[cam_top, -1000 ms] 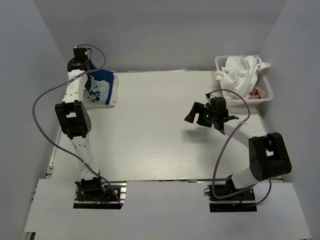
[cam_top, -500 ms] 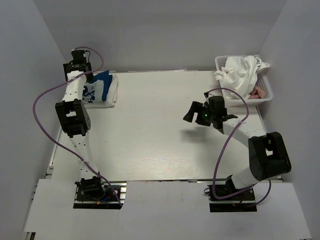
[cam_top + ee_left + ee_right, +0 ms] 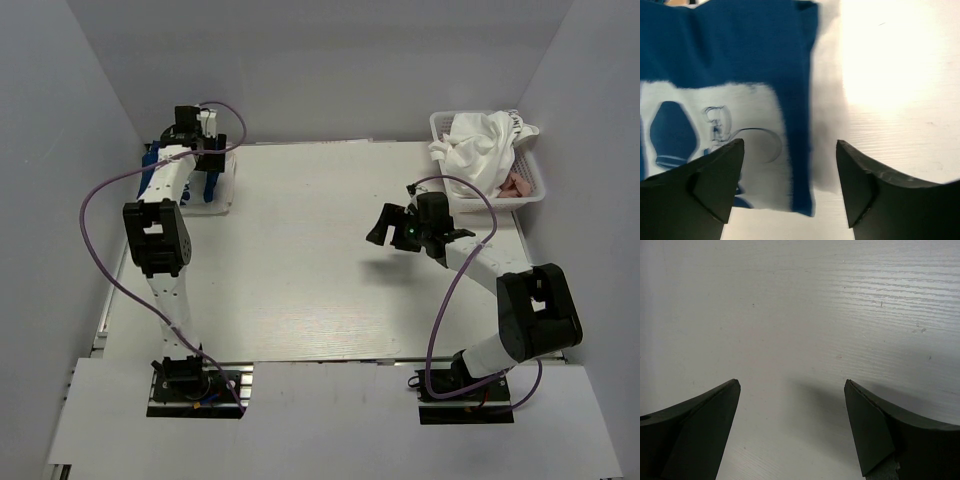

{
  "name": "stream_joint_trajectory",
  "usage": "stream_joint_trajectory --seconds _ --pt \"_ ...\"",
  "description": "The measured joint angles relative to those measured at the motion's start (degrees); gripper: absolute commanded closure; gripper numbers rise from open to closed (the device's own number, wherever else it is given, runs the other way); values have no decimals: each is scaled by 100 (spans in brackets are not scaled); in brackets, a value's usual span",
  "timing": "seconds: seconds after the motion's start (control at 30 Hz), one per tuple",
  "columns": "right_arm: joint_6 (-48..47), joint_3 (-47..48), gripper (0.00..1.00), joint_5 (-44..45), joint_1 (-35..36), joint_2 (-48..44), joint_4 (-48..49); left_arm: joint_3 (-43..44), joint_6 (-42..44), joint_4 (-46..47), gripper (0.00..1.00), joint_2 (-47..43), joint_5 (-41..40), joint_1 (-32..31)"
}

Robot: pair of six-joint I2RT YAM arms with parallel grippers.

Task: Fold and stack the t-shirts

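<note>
The folded navy t-shirt [image 3: 740, 65] with its white cartoon print lies flat at the table's far left corner, on a folded white t-shirt [image 3: 227, 182]. In the top view my left arm hides most of it, and only blue edges [image 3: 150, 158] show. My left gripper [image 3: 790, 145] hovers open over the navy shirt's right edge, holding nothing; from above it [image 3: 206, 165] sits over the stack. More white t-shirts [image 3: 485, 140] are heaped in the basket, with a pink one [image 3: 517, 185] under them. Over bare table at mid-right, my right gripper [image 3: 792, 385] [image 3: 381, 229] is open and empty.
The white mesh basket [image 3: 530, 192] stands at the far right corner. Grey walls close in the table on the left, back and right. Purple cables loop off both arms. Bare white tabletop [image 3: 300, 260] lies between the stack and the right gripper.
My left gripper has opened, let go of the navy shirt, and swung right to hang over the stack. The right arm has barely moved.
</note>
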Motion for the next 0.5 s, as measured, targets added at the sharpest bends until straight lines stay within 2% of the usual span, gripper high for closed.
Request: stream_joint_trajectory --seconds 0.03,0.07,0.17,0.3,0.5 --pt "-11 0 10 0 2 0 0 -13 11 7 32 0 0 -57" --pt "-22 0 10 0 2 0 0 -31 37 20 34 0 0 -114" --pt "-57 0 10 0 0 2 -7 -50 116 31 34 15 -48 -260" --pt "-81 -11 10 0 0 2 -20 2 160 -4 38 149 -448 -402" --pt "-105 -11 10 2 -4 11 -125 13 201 -46 38 402 -1095 -448"
